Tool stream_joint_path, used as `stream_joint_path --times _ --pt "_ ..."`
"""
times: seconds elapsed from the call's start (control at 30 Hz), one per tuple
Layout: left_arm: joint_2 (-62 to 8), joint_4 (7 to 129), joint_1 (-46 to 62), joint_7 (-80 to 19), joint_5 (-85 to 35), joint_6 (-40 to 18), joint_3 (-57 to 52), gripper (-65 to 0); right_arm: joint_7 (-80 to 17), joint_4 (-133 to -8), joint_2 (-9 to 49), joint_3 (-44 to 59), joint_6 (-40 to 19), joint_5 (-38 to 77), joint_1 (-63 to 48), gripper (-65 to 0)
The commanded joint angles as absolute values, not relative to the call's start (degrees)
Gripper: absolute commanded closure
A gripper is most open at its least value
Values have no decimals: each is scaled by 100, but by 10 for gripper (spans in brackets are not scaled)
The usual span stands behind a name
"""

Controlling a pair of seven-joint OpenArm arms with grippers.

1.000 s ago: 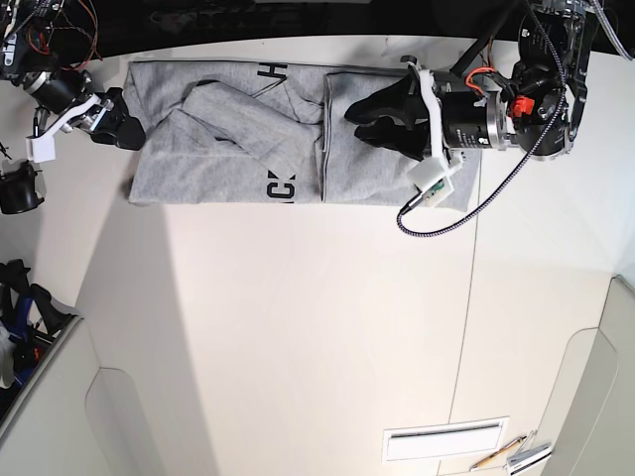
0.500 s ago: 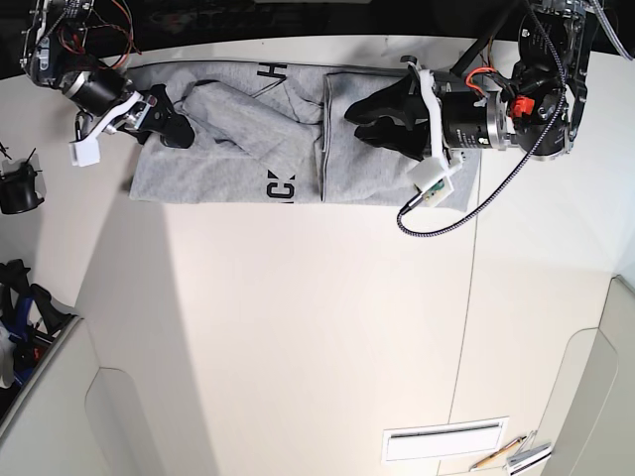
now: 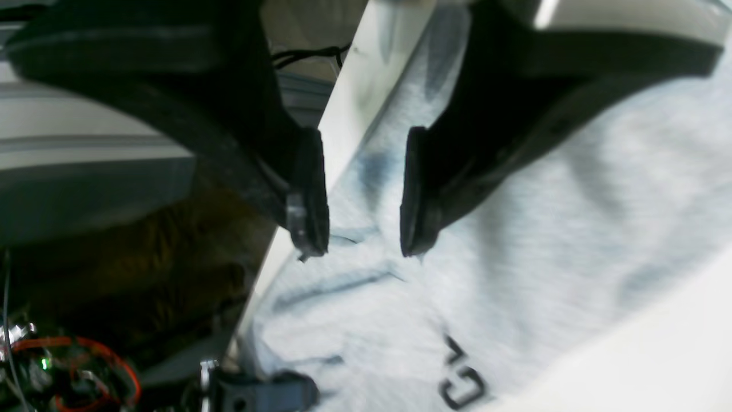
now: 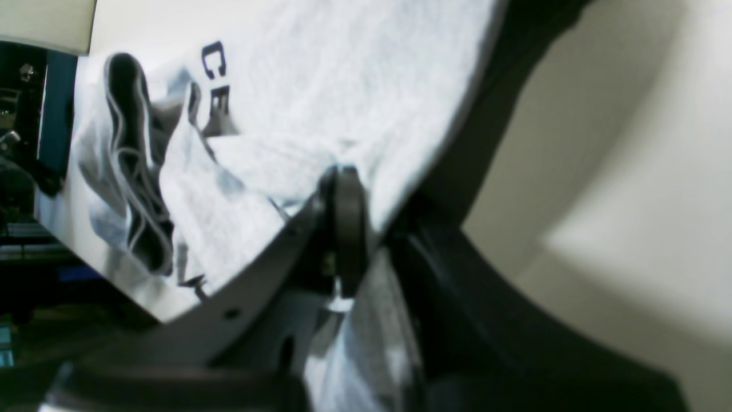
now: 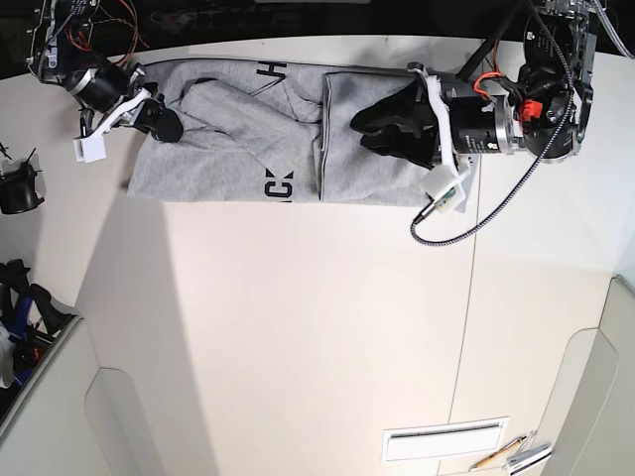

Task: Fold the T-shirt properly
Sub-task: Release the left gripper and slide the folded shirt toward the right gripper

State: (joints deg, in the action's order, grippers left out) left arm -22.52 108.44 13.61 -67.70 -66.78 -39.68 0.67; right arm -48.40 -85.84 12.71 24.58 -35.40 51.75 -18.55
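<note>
The heather-grey T-shirt (image 5: 238,149) lies folded in a long band along the table's far edge, with black letters (image 5: 281,185) showing at a fold. My left gripper (image 5: 372,129) hovers over the shirt's right part. In the left wrist view it (image 3: 363,234) is open and empty, well above the shirt (image 3: 543,229). My right gripper (image 5: 164,124) is at the shirt's left end. In the right wrist view it (image 4: 366,229) is shut on the shirt (image 4: 343,86), with cloth running between the jaws.
The white table (image 5: 298,327) stretches toward the near side. The left arm's black cable (image 5: 466,218) loops onto it below the shirt. A white slotted plate (image 5: 446,438) and a pencil (image 5: 501,454) lie at the near right. A black object (image 5: 18,188) sits off the left edge.
My right gripper moved from off the shirt's left edge onto its left end and closed on cloth. My left arm shifted slightly right and down.
</note>
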Motion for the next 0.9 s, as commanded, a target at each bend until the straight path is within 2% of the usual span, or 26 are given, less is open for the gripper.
stream_joint_path --times 0.0,0.17,0.37,0.57,0.7,0.87 --pt "-2287 10956 1302 -6716 -6928 -4000 -56 -221 -4659 -8656 1369 2473 -3583 5227 -1839 0" --pt "-2287 10986 1306 -6971 -7122 -4000 -639 -221 -4611 -8672 1586 2585 -3579 4989 -1761 0" --pt "-2285 10986 1376 -6973 -7107 -4000 -1378 -221 -4746 -8818 1835 3291 -3529 5131 -1601 0" --pt "-2250 10956 1737 -6785 -6742 -4000 -1404 -221 -5168 -9386 2016 3837 -3533 5572 -1575 0" --pt "-2244 10766 1935 -6239 -6215 -4000 -1404 -221 -5168 -9902 2012 3874 -3533 5621 -1575 0" --pt "-2051 10138 1925 -6147 -5828 -4000 -1343 -221 -5168 -10377 1964 3852 -3535 5806 -1568 0"
